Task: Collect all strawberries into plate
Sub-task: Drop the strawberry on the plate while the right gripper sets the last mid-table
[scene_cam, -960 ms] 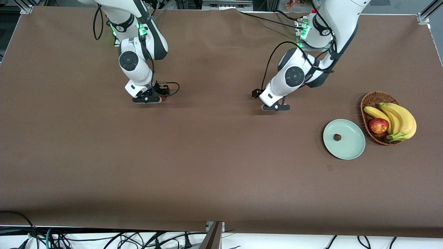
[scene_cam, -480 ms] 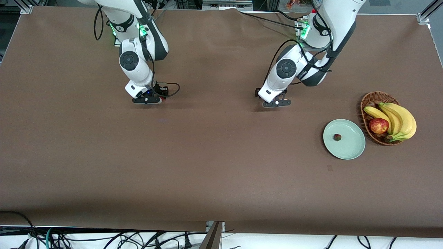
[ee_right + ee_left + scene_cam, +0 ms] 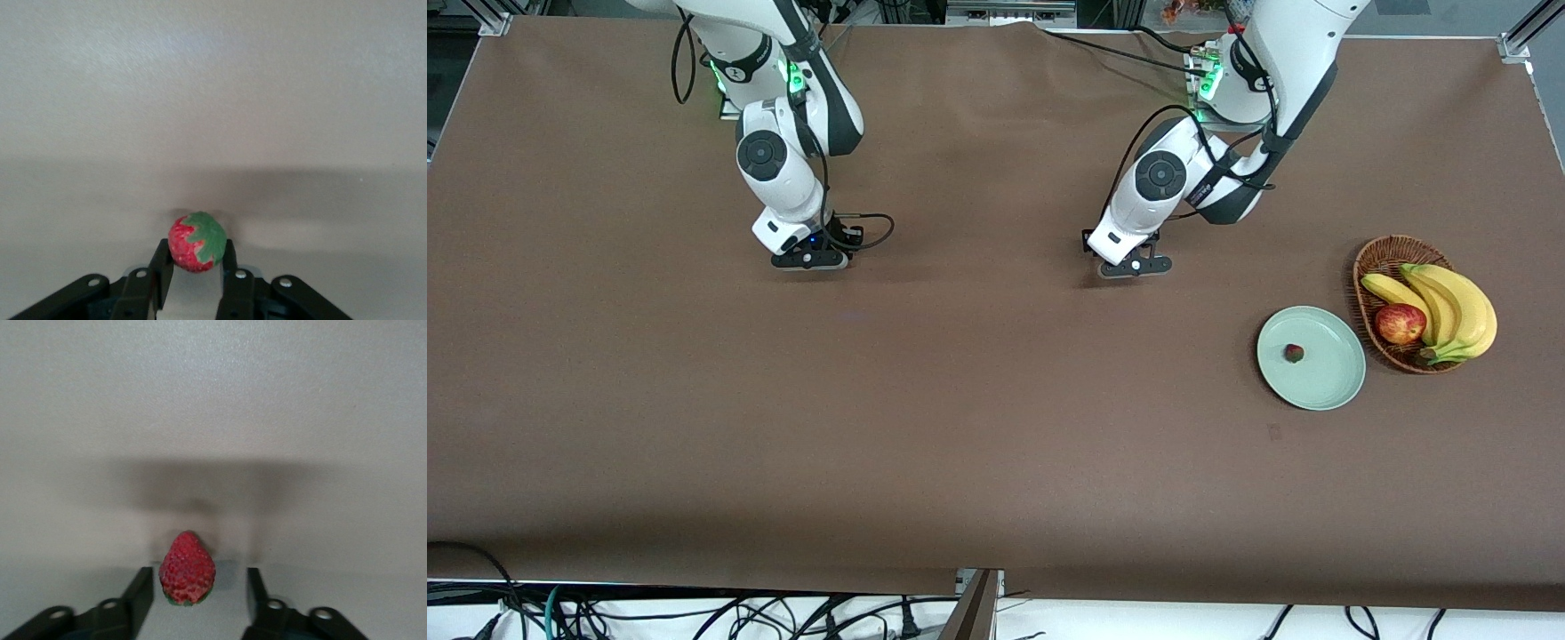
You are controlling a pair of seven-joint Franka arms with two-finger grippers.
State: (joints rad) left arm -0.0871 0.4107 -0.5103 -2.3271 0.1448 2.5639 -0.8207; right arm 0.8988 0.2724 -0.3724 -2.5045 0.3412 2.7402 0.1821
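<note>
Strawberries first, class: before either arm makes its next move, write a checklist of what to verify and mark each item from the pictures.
1. Right gripper shut on its strawberry: ok.
2. Left gripper closed on its strawberry: not ok, the fingers stand apart, the berry between them.
3. Plate has bare room: ok.
4. One strawberry already on the plate: ok.
5. Basket beside the plate, not on it: ok.

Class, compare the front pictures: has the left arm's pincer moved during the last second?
Yes. The left pincer has shifted slightly away from the plate, toward the right arm's end of the table.
</note>
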